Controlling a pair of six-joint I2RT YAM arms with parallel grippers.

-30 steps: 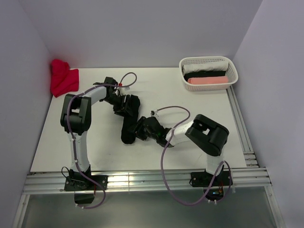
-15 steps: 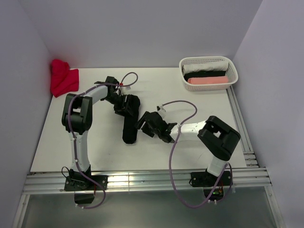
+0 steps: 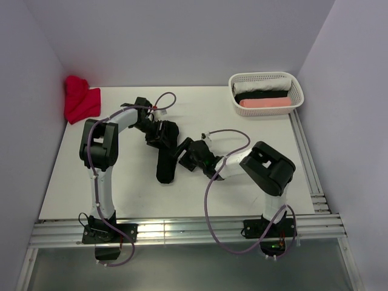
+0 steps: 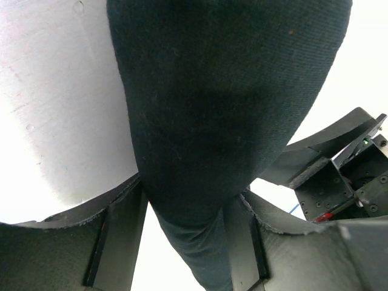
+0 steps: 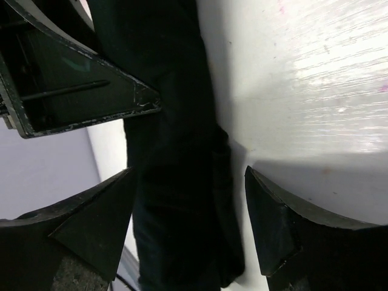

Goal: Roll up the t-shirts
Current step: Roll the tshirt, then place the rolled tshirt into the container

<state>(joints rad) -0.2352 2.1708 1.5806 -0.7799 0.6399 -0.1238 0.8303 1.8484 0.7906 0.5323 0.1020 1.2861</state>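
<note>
A black t-shirt (image 3: 165, 162) lies rolled into a long tube on the white table (image 3: 121, 182), running from the back toward the front. My left gripper (image 3: 159, 134) is shut on the tube's far end. In the left wrist view the black t-shirt (image 4: 224, 91) fills the gap of the left gripper (image 4: 191, 200), and both fingers press its sides. My right gripper (image 3: 183, 155) stands open at the tube's right side, near its middle. In the right wrist view the black t-shirt (image 5: 176, 121) lies between the wide jaws of the right gripper (image 5: 189, 182), with its right finger (image 5: 273, 224) apart from the cloth.
A red t-shirt (image 3: 80, 100) lies heaped at the back left corner. A white basket (image 3: 292, 82) at the back right holds rolled white, black and pink cloth. Metal rails (image 3: 309, 163) run along the table's right and front edges.
The right gripper let go of the roll's lower part, opened wide and shifted a little toward the back. The left gripper kept its hold on the far end.
</note>
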